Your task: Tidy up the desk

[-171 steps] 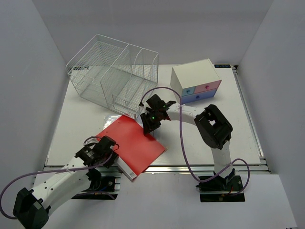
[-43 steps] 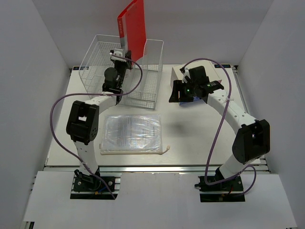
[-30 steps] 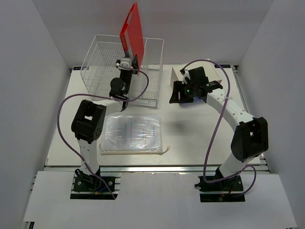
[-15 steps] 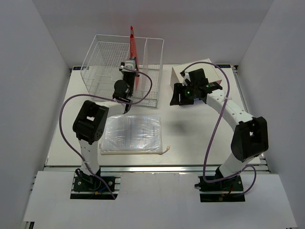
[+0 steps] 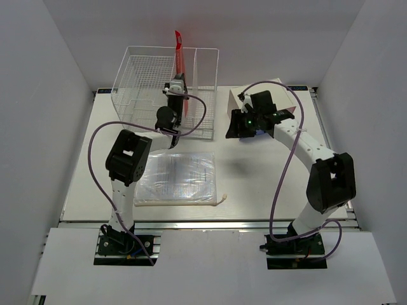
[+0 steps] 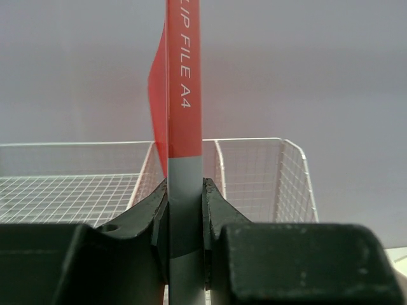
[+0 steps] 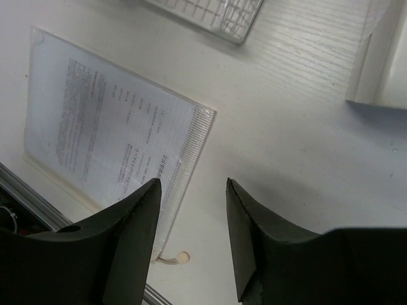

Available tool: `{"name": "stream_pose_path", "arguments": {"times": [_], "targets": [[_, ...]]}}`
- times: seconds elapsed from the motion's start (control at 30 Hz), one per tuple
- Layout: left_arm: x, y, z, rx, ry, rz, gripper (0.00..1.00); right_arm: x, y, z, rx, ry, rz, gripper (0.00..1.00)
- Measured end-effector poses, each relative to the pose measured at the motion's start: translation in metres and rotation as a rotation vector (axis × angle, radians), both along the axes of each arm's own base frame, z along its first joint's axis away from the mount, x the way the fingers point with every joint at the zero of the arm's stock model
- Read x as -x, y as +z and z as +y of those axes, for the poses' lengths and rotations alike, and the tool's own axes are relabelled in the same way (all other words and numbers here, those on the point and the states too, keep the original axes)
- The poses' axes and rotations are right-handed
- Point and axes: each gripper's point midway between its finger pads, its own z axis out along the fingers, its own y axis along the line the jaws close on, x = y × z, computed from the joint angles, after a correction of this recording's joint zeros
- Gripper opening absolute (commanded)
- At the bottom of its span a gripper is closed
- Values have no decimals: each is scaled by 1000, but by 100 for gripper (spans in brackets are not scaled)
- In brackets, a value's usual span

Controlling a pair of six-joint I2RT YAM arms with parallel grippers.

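The desk (image 5: 267,184) is a white tabletop with a metal rail along its front edge. My left gripper (image 5: 175,90) is shut on the grey spine of a red clip file (image 5: 179,49). It holds the file upright and edge-on over the wire organizer (image 5: 143,76) at the back. In the left wrist view the file (image 6: 184,76) stands between my jaws (image 6: 185,190), with the wire compartments (image 6: 254,171) behind. My right gripper (image 5: 234,127) is open and empty above the desk, beside the drawer box (image 5: 283,89). It is also open in the right wrist view (image 7: 194,184).
A clear document sleeve (image 5: 178,178) with printed pages lies flat at front left, a small cord end at its corner. The right wrist view shows the sleeve (image 7: 108,133), the organizer's corner (image 7: 216,13) and the drawer box's edge (image 7: 381,57).
My left arm has lifted the red file from low at front left to upright and edge-on over the organizer. The right arm has risen and moved across toward the drawer box.
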Motion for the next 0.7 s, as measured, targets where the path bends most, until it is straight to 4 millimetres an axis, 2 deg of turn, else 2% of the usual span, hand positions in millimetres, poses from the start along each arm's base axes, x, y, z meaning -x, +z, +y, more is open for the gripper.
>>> {"name": "stream_pose_path", "arguments": {"times": [0.13, 0.27, 0.33, 0.4, 0.43, 0.5, 0.57, 0.7], "targets": [[-15, 2, -18, -8, -26, -24, 0, -3, -9, 1, 14, 19, -2, 48], [-25, 6, -26, -15, -36, -41, 0, -8, -7, 2, 12, 29, -31, 45], [-26, 7, -27, -18, -40, -44, 0, -11, -4, 3, 10, 34, -43, 50], [-26, 8, -28, -31, -38, -47, 0, -17, 3, 6, 3, 39, -63, 61], [-26, 8, -28, -38, -36, -48, 0, -21, 8, 9, -4, 40, -77, 62], [-26, 7, -28, -51, -30, -47, 0, -35, 29, 16, -32, 35, -121, 74], [-23, 0, -27, -69, -31, -37, 0, -56, 62, 26, -80, 19, -201, 78], [-9, -4, -21, -87, -29, -44, 0, -102, 153, 54, -205, -28, -411, 89]]}}
